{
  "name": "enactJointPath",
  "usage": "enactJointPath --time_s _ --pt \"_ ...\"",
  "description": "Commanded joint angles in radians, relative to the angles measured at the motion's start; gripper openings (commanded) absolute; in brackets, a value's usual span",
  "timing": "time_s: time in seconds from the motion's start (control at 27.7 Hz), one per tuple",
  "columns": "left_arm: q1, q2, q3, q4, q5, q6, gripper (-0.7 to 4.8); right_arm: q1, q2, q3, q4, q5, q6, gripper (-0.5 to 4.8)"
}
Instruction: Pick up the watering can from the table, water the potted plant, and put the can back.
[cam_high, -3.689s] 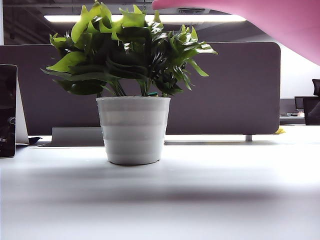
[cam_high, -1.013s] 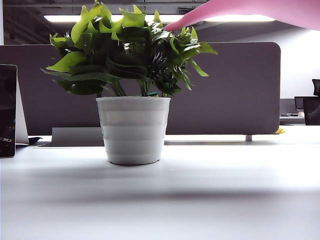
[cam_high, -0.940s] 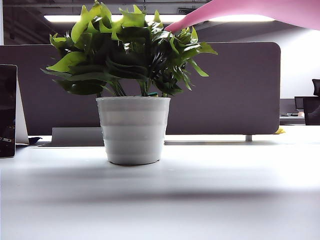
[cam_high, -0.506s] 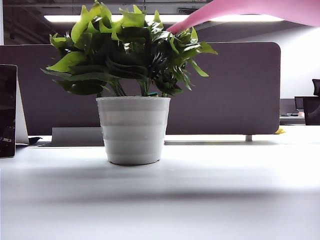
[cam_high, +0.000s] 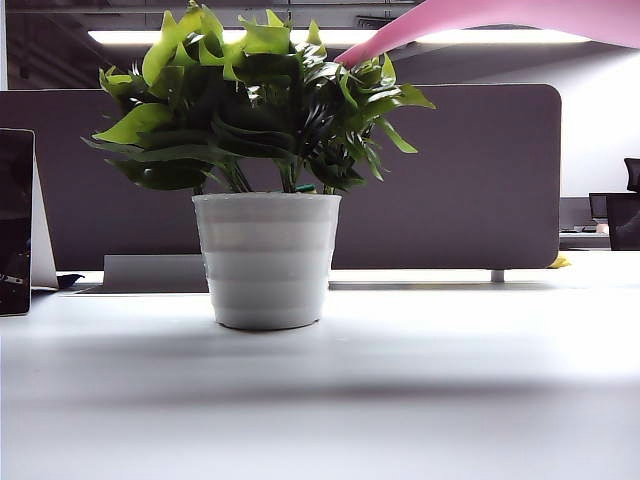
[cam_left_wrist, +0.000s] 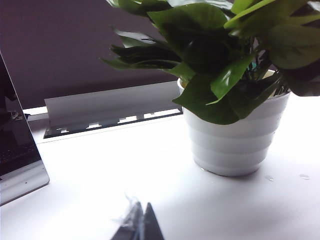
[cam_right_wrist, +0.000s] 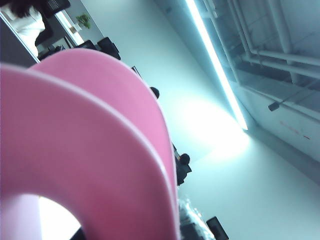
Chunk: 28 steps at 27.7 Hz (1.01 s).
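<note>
The pink watering can (cam_high: 500, 15) hangs tilted in the air at the exterior view's upper right. Its long spout slopes down to a tip (cam_high: 345, 58) at the top right leaves of the potted plant (cam_high: 265, 260). In the right wrist view the can (cam_right_wrist: 90, 150) fills the lower left of the picture, and my right gripper (cam_right_wrist: 132, 235) is shut on it, with dark finger parts showing either side of the pink. The plant stands in its white ribbed pot (cam_left_wrist: 235, 145) on the white table (cam_high: 400, 400). My left gripper (cam_left_wrist: 141, 220) hovers low in front of the pot, shut and empty.
A dark screen (cam_high: 15, 220) stands at the table's left edge, also visible as a screen (cam_left_wrist: 15, 150) in the left wrist view. A grey partition (cam_high: 470, 180) closes the back. A low grey strip (cam_left_wrist: 110, 107) lies behind the pot. A few water drops (cam_left_wrist: 300, 176) lie beside the pot.
Since the earliest frame the can has tipped, and its spout has come down to the leaves. Over the last second the tip edged slightly right. The left arm has stayed still.
</note>
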Motion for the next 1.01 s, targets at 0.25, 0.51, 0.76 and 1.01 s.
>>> enactJointPath --time_s 0.25,0.51,0.76,1.01 --pt "-0.001 0.001 0.001 0.01 0.003 0.0 -0.05 0.003 -0.009 0.018 0.083 -0.009 0.001 -0.06" --pt "0.0 0.001 0.001 0.01 0.003 0.0 -0.05 0.003 -0.01 0.018 0.066 -0.005 0.002 -0.06" --pt "0.0 0.001 0.001 0.01 0.003 0.0 -0.05 0.002 -0.01 0.018 0.055 0.022 0.052 -0.06" --pt "0.0 0.001 0.001 0.01 0.003 0.0 -0.05 0.001 -0.015 0.018 0.045 0.065 0.108 -0.06"
